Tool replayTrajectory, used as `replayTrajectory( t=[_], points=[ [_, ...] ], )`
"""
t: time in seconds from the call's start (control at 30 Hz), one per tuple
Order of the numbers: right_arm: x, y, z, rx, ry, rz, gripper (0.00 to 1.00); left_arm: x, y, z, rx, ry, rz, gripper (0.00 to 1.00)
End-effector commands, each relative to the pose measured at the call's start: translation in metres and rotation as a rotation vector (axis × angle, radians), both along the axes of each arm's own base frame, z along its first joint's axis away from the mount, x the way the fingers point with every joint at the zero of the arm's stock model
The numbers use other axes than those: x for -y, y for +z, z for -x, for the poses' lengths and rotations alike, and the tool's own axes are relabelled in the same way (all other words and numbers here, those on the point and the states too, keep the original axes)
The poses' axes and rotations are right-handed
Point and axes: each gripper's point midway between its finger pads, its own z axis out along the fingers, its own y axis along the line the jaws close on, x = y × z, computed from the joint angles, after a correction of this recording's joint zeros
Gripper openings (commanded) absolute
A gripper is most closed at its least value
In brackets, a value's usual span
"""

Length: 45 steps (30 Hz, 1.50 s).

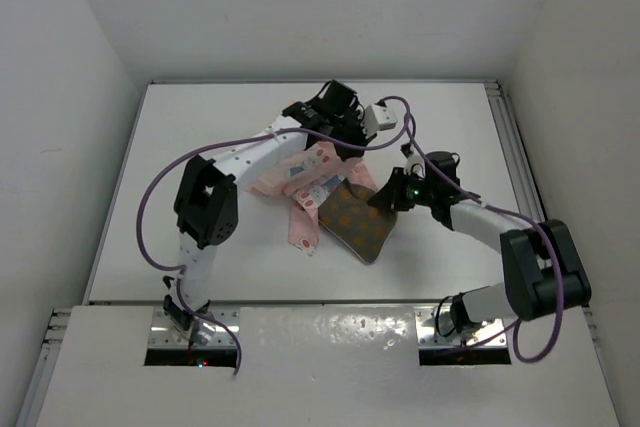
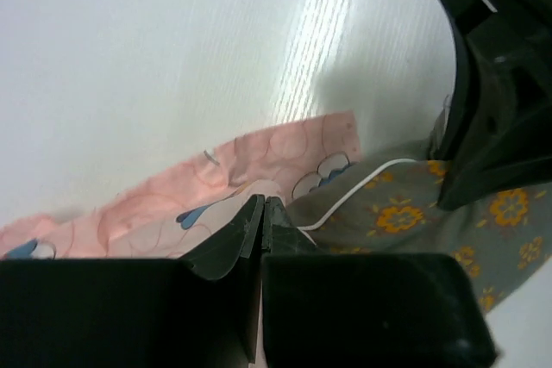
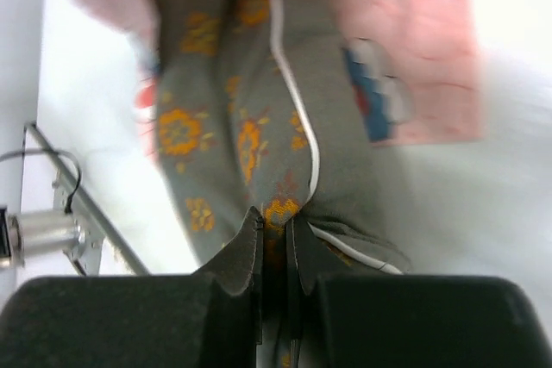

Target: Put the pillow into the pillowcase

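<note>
The olive-brown pillow (image 1: 355, 219) with orange dots lies tilted at the table's middle. Its upper end is partly covered by the pink bunny-print pillowcase (image 1: 300, 179), which spreads to the left. My left gripper (image 1: 338, 150) is shut on the pillowcase's edge just above the pillow. In the left wrist view its gripper (image 2: 263, 204) pinches pink fabric (image 2: 172, 204) beside the pillow's piped edge (image 2: 405, 213). My right gripper (image 1: 383, 197) is shut on the pillow's right corner. In the right wrist view its gripper (image 3: 274, 221) clamps the dotted fabric (image 3: 224, 84), with the pillowcase (image 3: 414, 58) beyond.
The white table (image 1: 200, 147) has grey walls on three sides and a metal rail (image 1: 503, 137) along its right edge. Purple cables (image 1: 160, 187) loop over both arms. A metal fitting (image 3: 52, 234) shows at the left of the right wrist view.
</note>
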Motion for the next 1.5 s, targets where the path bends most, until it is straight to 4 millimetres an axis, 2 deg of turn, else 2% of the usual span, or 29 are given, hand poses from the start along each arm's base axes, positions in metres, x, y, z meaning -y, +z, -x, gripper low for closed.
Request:
replayTrajectory(
  t=[0.0,0.07,0.1,0.13,0.17,0.23,0.27,0.33,0.4,0.43,0.47,0.57,0.6,0.7,0.8,0.83,0.87,0.9,0.93,0.97,1.0,1.13,1.17,1.2,1.23,1.3,1.33,1.37,1.47],
  points=[
    [-0.023,0.037,0.009,0.153,0.097,-0.041,0.00,-0.018,0.026,0.009,0.074,-0.061,-0.005,0.00],
    [-0.028,0.035,0.021,0.152,0.100,-0.051,0.01,-0.024,0.026,0.010,0.053,-0.057,0.003,0.00],
    [-0.029,0.035,0.024,0.128,0.075,-0.079,0.05,-0.021,0.029,0.017,0.019,-0.069,0.035,0.00],
    [-0.029,0.032,0.025,0.141,0.064,-0.100,0.14,-0.019,0.035,0.020,0.010,-0.082,0.059,0.00],
    [-0.028,0.033,0.022,0.136,0.042,-0.120,0.61,-0.015,0.042,0.026,-0.009,-0.103,0.091,0.00],
    [-0.024,0.024,0.017,0.100,0.011,-0.106,0.95,-0.011,0.044,0.034,-0.021,-0.121,0.099,0.00],
    [-0.022,0.019,0.008,0.079,-0.009,-0.088,0.99,-0.013,0.041,0.037,-0.033,-0.122,0.094,0.00],
    [-0.014,0.014,-0.008,0.094,-0.043,-0.020,0.99,-0.017,0.033,0.042,-0.058,-0.124,0.085,0.00],
    [-0.013,0.017,-0.026,0.150,-0.058,0.024,0.99,-0.021,0.024,0.046,-0.084,-0.108,0.082,0.00],
    [-0.020,0.026,-0.033,0.201,-0.037,0.013,0.99,-0.020,0.026,0.045,-0.079,-0.105,0.094,0.00],
    [-0.024,0.026,-0.033,0.215,-0.016,0.016,0.99,-0.021,0.027,0.045,-0.082,-0.098,0.101,0.00],
    [-0.040,0.005,-0.023,0.189,0.055,0.047,0.99,-0.022,0.022,0.045,-0.101,-0.066,0.104,0.00],
    [-0.048,-0.011,-0.015,0.148,0.083,0.059,0.99,-0.023,0.020,0.045,-0.108,-0.052,0.101,0.00],
    [-0.054,-0.043,-0.001,0.076,0.120,0.103,0.99,-0.025,0.022,0.043,-0.114,-0.033,0.108,0.00],
    [-0.058,-0.057,0.011,0.046,0.138,0.142,0.98,-0.028,0.025,0.040,-0.099,-0.027,0.107,0.00],
    [-0.056,-0.061,0.014,0.038,0.130,0.148,0.95,-0.030,0.027,0.041,-0.092,-0.032,0.098,0.00],
    [-0.058,-0.060,0.013,0.026,0.117,0.135,0.74,-0.031,0.026,0.041,-0.077,-0.047,0.090,0.00],
    [-0.058,-0.058,0.010,0.018,0.106,0.127,0.59,-0.033,0.029,0.041,-0.069,-0.052,0.089,0.00],
    [-0.063,-0.053,0.004,0.022,0.101,0.113,0.38,-0.034,0.029,0.042,-0.071,-0.051,0.083,0.00],
    [-0.064,-0.046,0.000,0.026,0.094,0.096,0.05,-0.035,0.029,0.043,-0.070,-0.052,0.077,0.00],
    [-0.067,-0.037,-0.007,0.038,0.075,0.069,0.00,-0.036,0.032,0.043,-0.063,-0.056,0.078,0.00],
    [-0.081,0.036,-0.039,0.194,0.034,-0.066,0.00,-0.040,0.044,0.048,-0.052,-0.076,0.083,0.00],
    [-0.082,0.064,-0.044,0.239,0.011,-0.125,0.00,-0.039,0.048,0.049,-0.045,-0.089,0.092,0.00],
    [-0.081,0.090,-0.053,0.311,-0.012,-0.178,0.00,-0.040,0.053,0.050,-0.038,-0.093,0.097,0.00],
    [-0.079,0.104,-0.055,0.344,-0.029,-0.208,0.00,-0.040,0.054,0.052,-0.044,-0.099,0.098,0.00],
    [-0.069,0.148,-0.062,0.430,-0.093,-0.295,0.00,-0.042,0.062,0.051,-0.037,-0.105,0.114,0.00],
    [-0.064,0.156,-0.061,0.451,-0.112,-0.315,0.00,-0.042,0.064,0.052,-0.039,-0.107,0.116,0.00],
    [-0.059,0.176,-0.059,0.477,-0.141,-0.354,0.00,-0.043,0.070,0.050,-0.023,-0.115,0.123,0.00],
    [-0.038,0.193,-0.065,0.524,-0.254,-0.378,0.00,-0.044,0.083,0.048,0.020,-0.146,0.120,0.00]
  ],
)
